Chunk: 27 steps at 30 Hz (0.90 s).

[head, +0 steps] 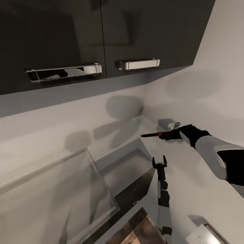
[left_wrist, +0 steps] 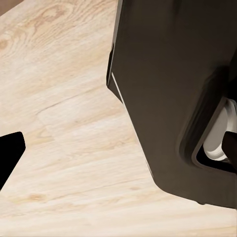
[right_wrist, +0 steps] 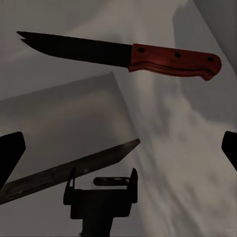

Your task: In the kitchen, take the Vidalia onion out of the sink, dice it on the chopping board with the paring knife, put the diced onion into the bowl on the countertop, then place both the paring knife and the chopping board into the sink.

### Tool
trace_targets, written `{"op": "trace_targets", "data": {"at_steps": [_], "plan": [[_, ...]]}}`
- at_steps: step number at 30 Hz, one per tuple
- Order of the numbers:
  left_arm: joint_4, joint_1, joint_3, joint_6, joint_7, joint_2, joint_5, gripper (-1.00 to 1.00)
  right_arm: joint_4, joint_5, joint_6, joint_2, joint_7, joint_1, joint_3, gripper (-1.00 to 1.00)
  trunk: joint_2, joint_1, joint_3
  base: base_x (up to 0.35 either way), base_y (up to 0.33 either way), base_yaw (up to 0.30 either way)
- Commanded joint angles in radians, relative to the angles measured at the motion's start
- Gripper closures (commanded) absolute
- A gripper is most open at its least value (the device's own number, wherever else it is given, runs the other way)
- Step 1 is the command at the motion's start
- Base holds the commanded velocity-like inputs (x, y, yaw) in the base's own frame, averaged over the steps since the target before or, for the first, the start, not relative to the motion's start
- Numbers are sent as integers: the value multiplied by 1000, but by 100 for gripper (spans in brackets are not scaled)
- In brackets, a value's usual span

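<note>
Left arm: I see it reaching straight up the middle of the head view, forearm white, wrist black.
Left claw: the left gripper has its two fingers spread apart with nothing between them.
Left wrist camera: it looks down on a pale wood floor and the dark side of a cabinet.
Right arm: it comes in from my right, bent at the elbow and stretched level toward the wall.
Right claw: the right gripper is spread wide; in the right wrist view each black fingertip sits at an outer edge, well apart from the other.
Knife: the paring knife is just beyond the right fingers, lying level, red handle nearest the claw and dark blade pointing away from it. I cannot tell whether anything touches it; the fingers are not closed on it.
Worktop: the countertop is smooth pale grey under the right arm.
Basin: a grey recess that looks like the sink lies just left of the left claw and below the knife's tip.
Wall: plain grey.
Farthest: dark wall cupboards with chrome handles.
</note>
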Motion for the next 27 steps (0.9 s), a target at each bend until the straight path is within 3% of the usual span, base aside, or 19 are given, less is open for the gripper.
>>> {"op": "trace_targets", "data": {"at_steps": [1, 20, 23, 27], "plan": [[4, -2, -4, -8, 1, 0, 7, -100, -2, 9, 3, -1, 6, 0, 3, -100, -2, 0, -4, 0, 0, 0], [4, -2, -6, -12, 0, -3, 6, -100, -18, 13, -15, -6, -5, 0, 0, -100, -2, 0, -8, 0, 0, 0], [4, -2, -6, -12, -2, -3, 4, -100, -69, 13, -1, -2, -50, -1, -3, -100, -2, 0, -8, 0, 0, 0], [4, -2, -6, -13, -2, -3, 4, -100, -248, 12, 144, 25, -184, -2, -4, -100, -2, 0, -8, 0, 0, 0]]}}
